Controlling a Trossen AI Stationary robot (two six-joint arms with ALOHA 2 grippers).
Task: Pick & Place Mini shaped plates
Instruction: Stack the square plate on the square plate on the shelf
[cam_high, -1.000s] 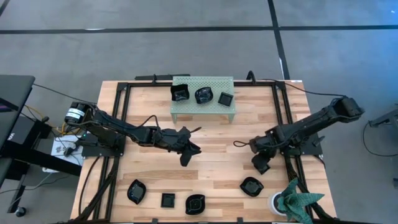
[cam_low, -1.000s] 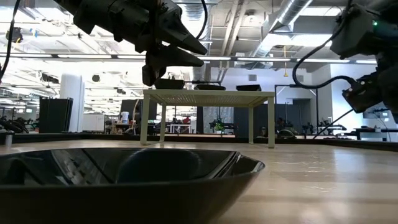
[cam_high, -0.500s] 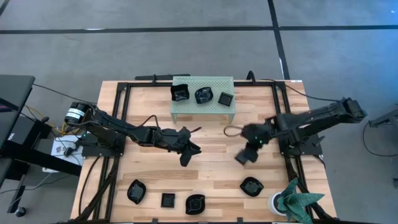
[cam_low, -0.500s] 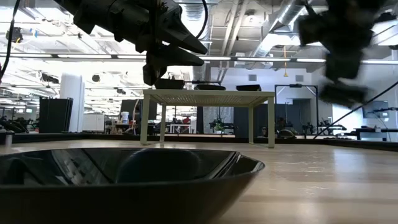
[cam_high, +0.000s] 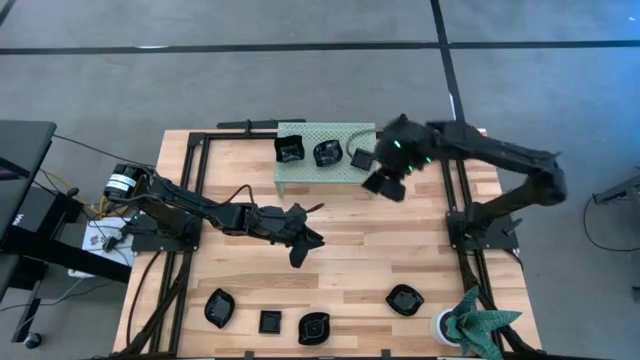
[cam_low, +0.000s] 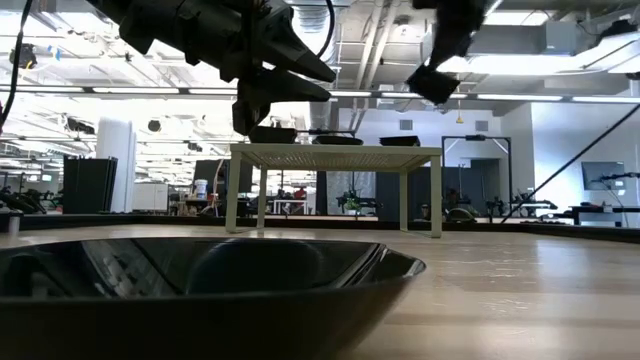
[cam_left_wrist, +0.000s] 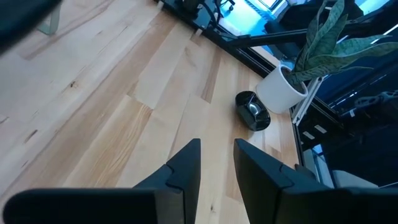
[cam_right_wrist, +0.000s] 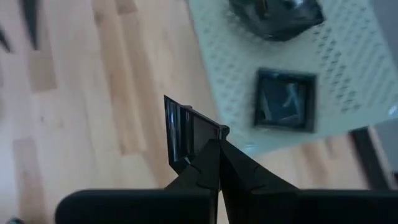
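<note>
Right pincer (cam_high: 383, 184) — plate (cam_right_wrist: 186, 137) pinched — beside rack (cam_high: 330, 165)

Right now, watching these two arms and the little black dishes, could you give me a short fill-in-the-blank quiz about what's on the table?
1. The pale green rack carries ___ black dishes.
2. The right gripper pinches a ___ black dish by its rim.
3. The potted plant stands in a ___ pot.
4. Along the table's near edge lie ___ black dishes.

Missing words: three; square; white; four
</note>
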